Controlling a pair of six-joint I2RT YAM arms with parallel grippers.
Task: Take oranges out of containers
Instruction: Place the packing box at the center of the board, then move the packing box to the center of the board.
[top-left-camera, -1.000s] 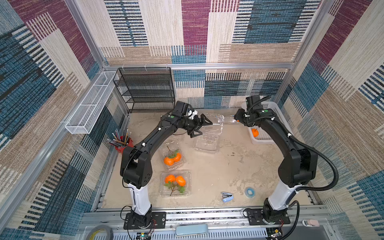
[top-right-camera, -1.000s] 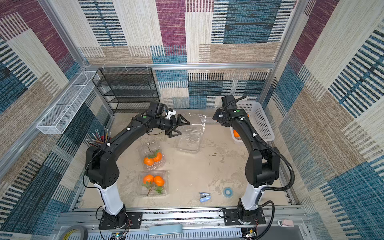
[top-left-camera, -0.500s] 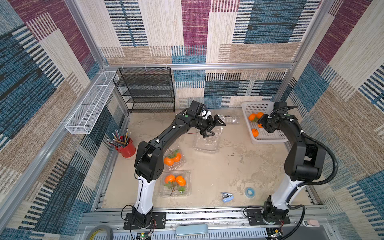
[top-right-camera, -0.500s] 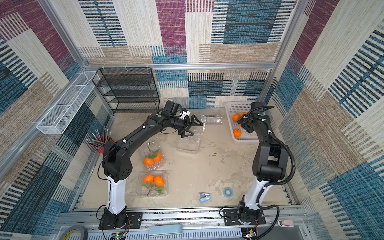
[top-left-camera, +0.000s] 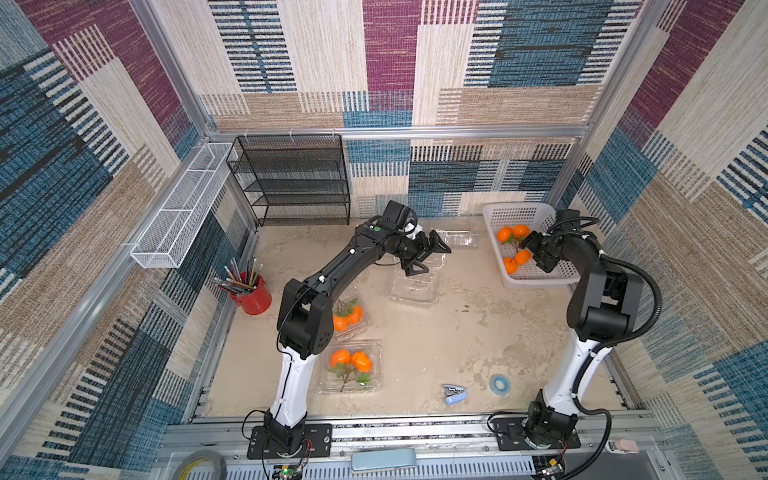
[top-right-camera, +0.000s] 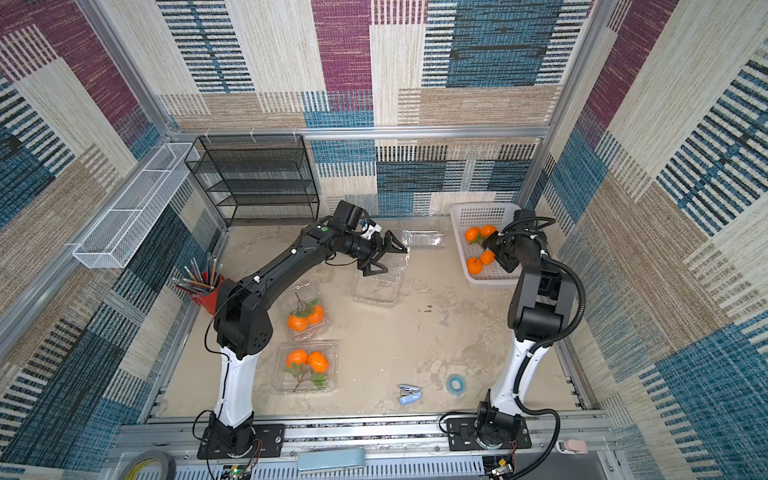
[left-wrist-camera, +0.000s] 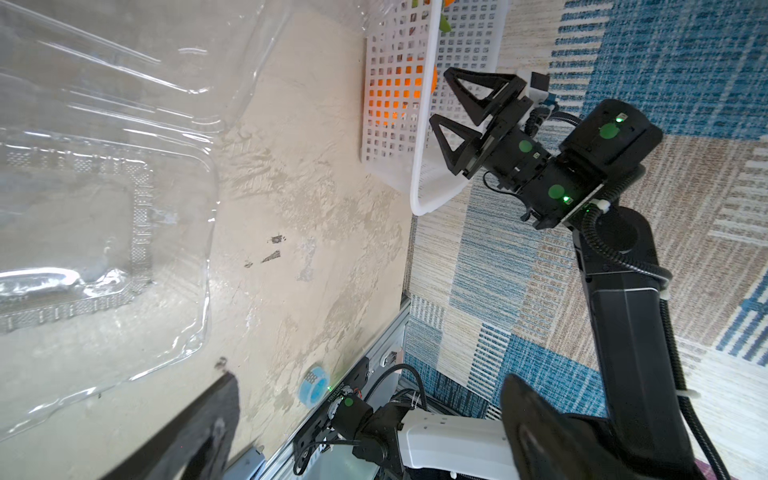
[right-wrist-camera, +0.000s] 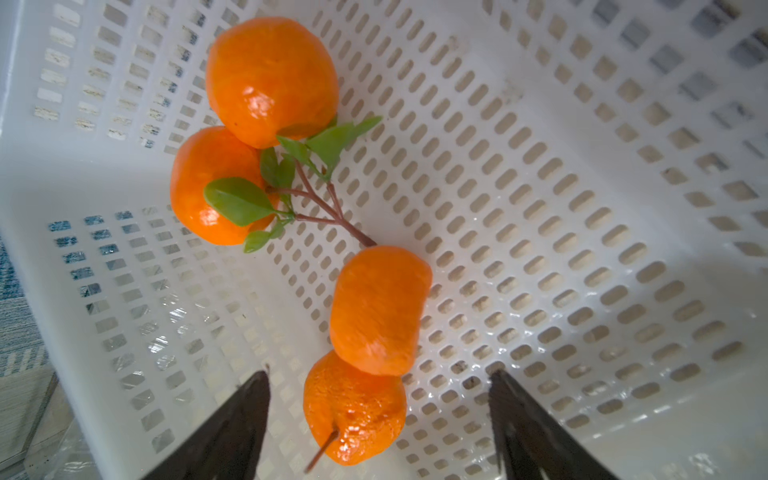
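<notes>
Several oranges (right-wrist-camera: 378, 311) on leafy stems lie in the white perforated basket (right-wrist-camera: 582, 208) at the back right. My right gripper (right-wrist-camera: 379, 374) hangs open just above them, one orange (right-wrist-camera: 353, 411) lying loose between its fingers. In both top views two clear containers still hold oranges (top-left-camera: 351, 316) (top-left-camera: 351, 363) by the left arm's base. An empty open container (top-left-camera: 411, 286) sits mid-table and another (top-left-camera: 457, 239) lies near the back. My left gripper (top-left-camera: 432, 257) hovers open over the mid-table container's far edge, holding nothing.
A red pencil cup (top-left-camera: 251, 291) stands at the left edge. A black mesh shelf (top-left-camera: 291, 183) is at the back left, with a white wire rack (top-left-camera: 183, 208) on the left wall. A blue stapler (top-left-camera: 454, 395) and a blue tape roll (top-left-camera: 500, 383) lie near the front.
My right gripper swung from the table's middle over to the basket and opened, leaving a pair of oranges in it. The left gripper shifted right and stayed open.
</notes>
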